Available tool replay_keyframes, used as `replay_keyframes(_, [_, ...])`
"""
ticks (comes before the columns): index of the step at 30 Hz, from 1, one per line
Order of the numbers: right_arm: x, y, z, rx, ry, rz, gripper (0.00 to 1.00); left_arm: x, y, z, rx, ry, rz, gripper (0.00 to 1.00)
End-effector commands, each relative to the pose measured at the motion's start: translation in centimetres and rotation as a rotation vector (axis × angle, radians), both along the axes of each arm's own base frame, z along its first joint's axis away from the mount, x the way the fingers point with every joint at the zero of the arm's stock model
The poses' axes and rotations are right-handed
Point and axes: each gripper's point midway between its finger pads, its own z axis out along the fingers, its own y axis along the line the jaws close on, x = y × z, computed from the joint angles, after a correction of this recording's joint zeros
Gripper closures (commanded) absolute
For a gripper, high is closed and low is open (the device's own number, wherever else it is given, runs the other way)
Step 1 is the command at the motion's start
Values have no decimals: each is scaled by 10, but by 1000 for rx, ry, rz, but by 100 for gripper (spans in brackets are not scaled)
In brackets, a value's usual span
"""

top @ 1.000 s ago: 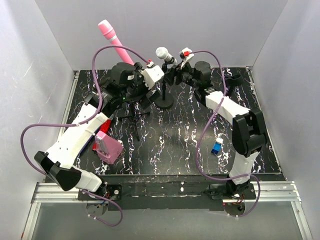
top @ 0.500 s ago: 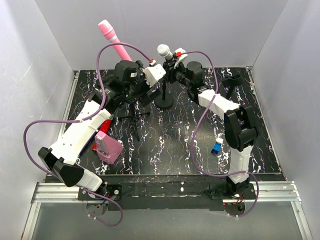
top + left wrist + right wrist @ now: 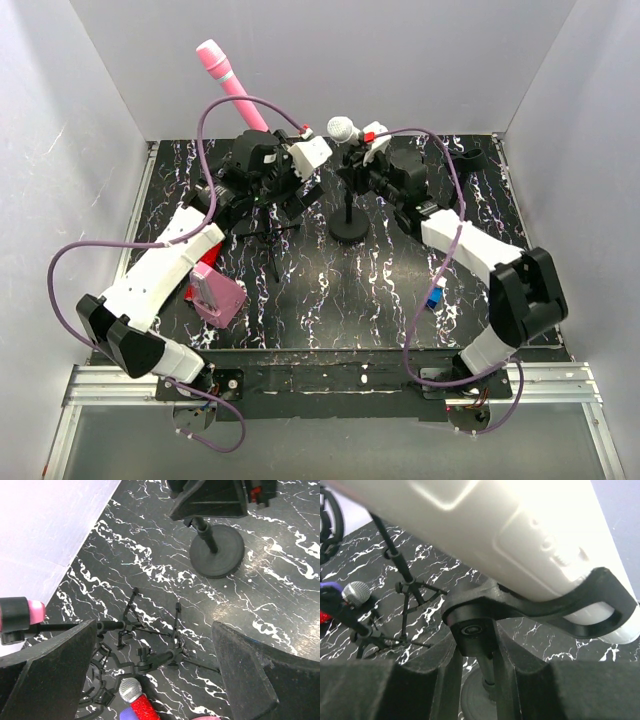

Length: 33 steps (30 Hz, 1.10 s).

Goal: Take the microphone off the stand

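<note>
Right wrist: right tool clamps the stand clip under the microphone; left tool gapes wide.

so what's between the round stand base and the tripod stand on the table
Nothing. The left wrist view shows only bare black marbled tabletop between the round stand base and the tripod stand.

The left arm and the right arm each have white shells on the long links and black joints. A thin purple cable loops along each. The left pincer has black, wedge-shaped fingers.
</note>
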Motion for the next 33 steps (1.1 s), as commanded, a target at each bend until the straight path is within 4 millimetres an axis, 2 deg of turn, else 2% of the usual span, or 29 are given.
replay_keyframes(1, [-27, -16, 80, 69, -184, -88, 99, -17, 1, 31, -111, -53, -25, 2])
replay_keyframes(6, [-50, -21, 55, 75, -73, -129, 99, -28, -4, 36, -183, -37, -50, 2])
replay_keyframes(10, [-63, -18, 43, 68, -20, -111, 98, -40, -19, 55, -284, -25, -118, 2])
replay_keyframes(12, [-67, -19, 39, 60, -4, -104, 91, -47, -28, 68, -329, -18, -169, 2])
replay_keyframes(15, [-73, -20, 29, 35, 12, -88, 68, -64, -49, 83, -393, 14, -278, 2])
replay_keyframes(17, [-80, -17, 26, 28, 24, -47, 58, -66, -59, 88, -416, 28, -308, 2])
replay_keyframes(18, [-83, -17, 27, 29, 27, -38, 55, -64, -64, 91, -434, 28, -306, 2])
replay_keyframes(22, [-91, -18, 21, 26, 49, -18, 55, -58, -85, 98, -491, 37, -330, 2])
replay_keyframes(25, [-95, -18, 16, 22, 58, -11, 55, -49, -103, 97, -509, 42, -328, 2])
replay_keyframes(30, [-98, -20, 15, 21, 60, -8, 55, -45, -126, 96, -531, 43, -353, 2])
replay_keyframes(33, [-101, -21, 13, 16, 71, -1, 51, -35, -131, 91, -527, 31, -331, 10])
